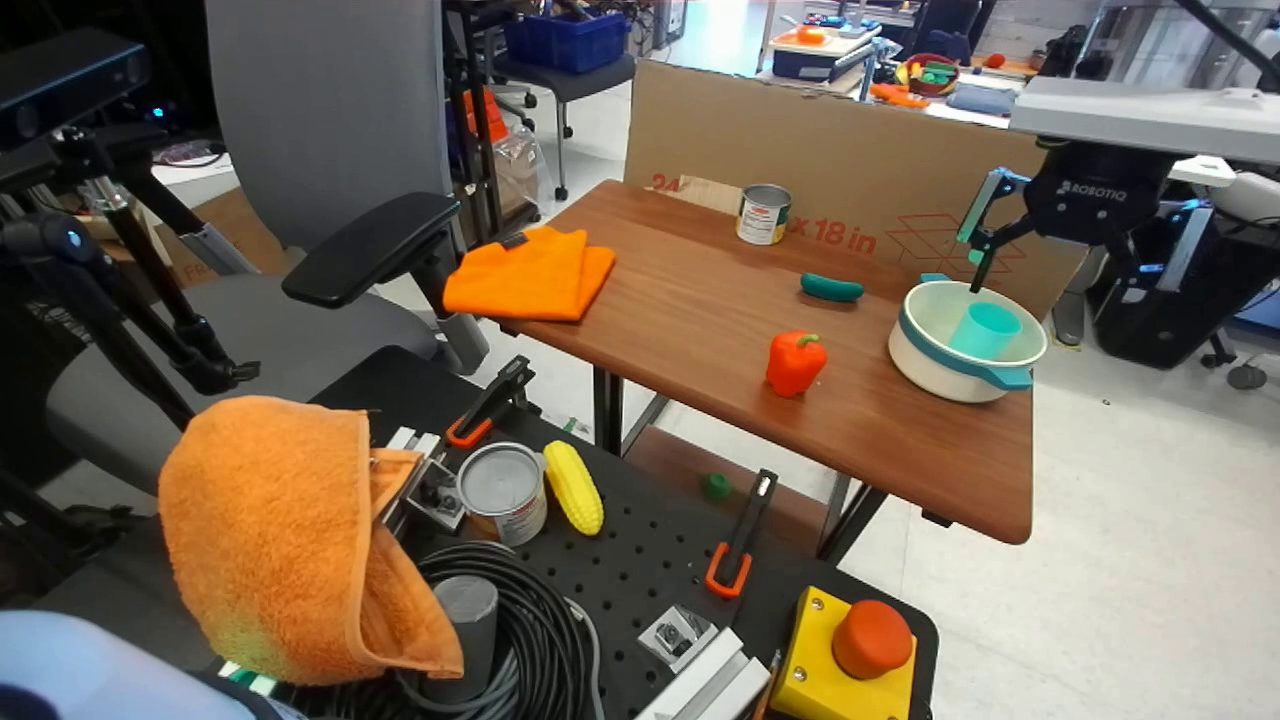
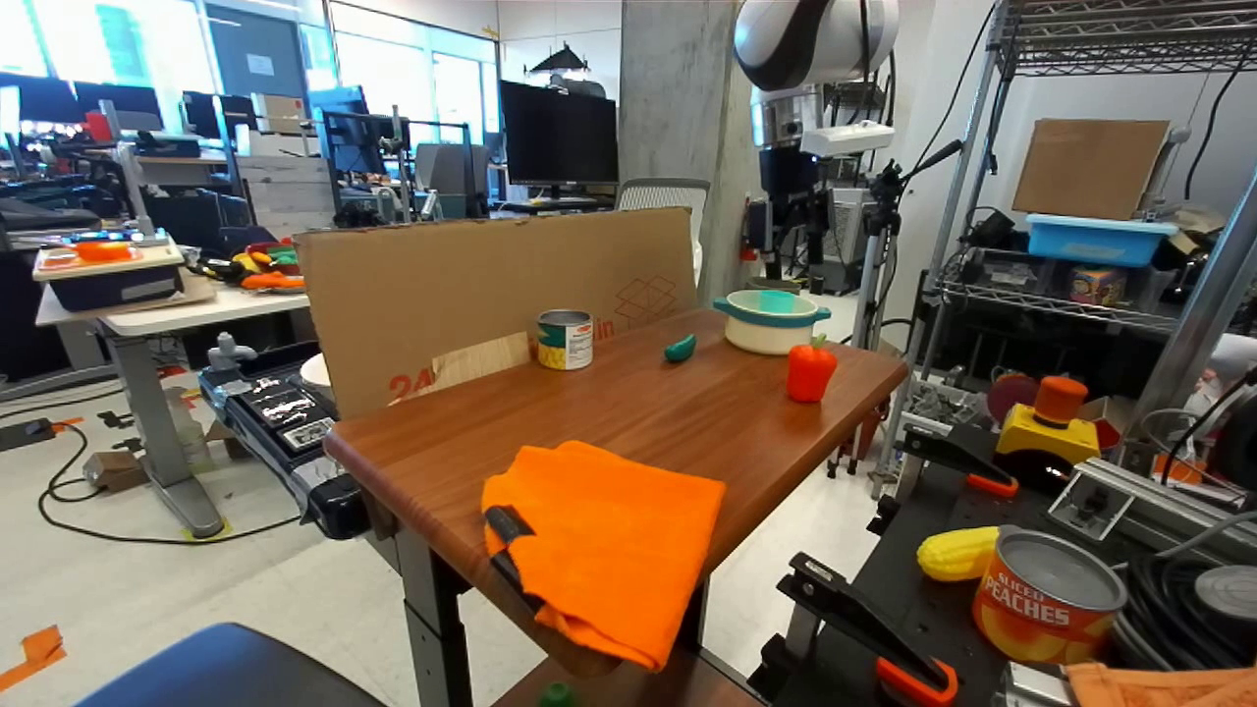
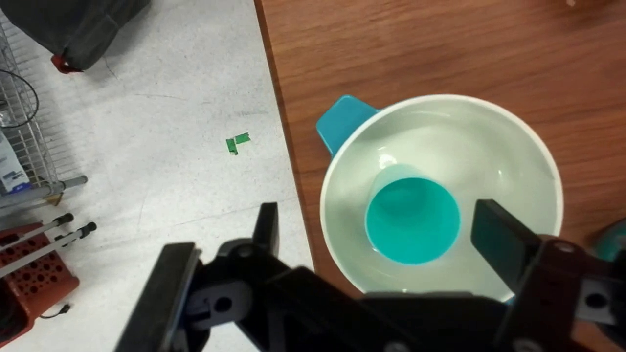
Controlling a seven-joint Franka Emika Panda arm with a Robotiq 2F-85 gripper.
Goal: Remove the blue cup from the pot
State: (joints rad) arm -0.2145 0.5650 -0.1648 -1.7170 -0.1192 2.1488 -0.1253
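See the tool (image 3: 376, 220) spread wide above the pot (image 3: 479, 151), gripping nothing. Find the blue cup (image 3: 413, 220) inside the pot, mouth up, below the tool and, in the wrist view, between the fingers (image 3: 268, 227), nearer to one than to the other. Cannot make out the base of the cup, nor settle on upright or slightly tilted; in an exterior view, catch only the top of the cup (image 2: 781, 301) over the pot's rim. Spot one turquoise handle (image 3: 345, 122) in full, but only a sliver of its counterpart past the tool. Lose part of the rim behind the tool's dark linkage. Cannot name the blurred teal shape (image 3: 611, 238) beside the tool, cut off at the frame edge. In an exterior view, cannot judge the height of a dark fingertip (image 1: 983, 272) over the rim.

Trace the edge of the worktop (image 3: 391, 49) just beside the pot, below the tool, with one finger hanging beyond, over pale floor (image 3: 186, 171) in the wrist view. Find a cardboard sheet (image 1: 800, 140) upright along the back of the worktop, near the tool. See wider room to the side of the tool, over brown wood between the pot and the red bell pepper (image 1: 797, 363).
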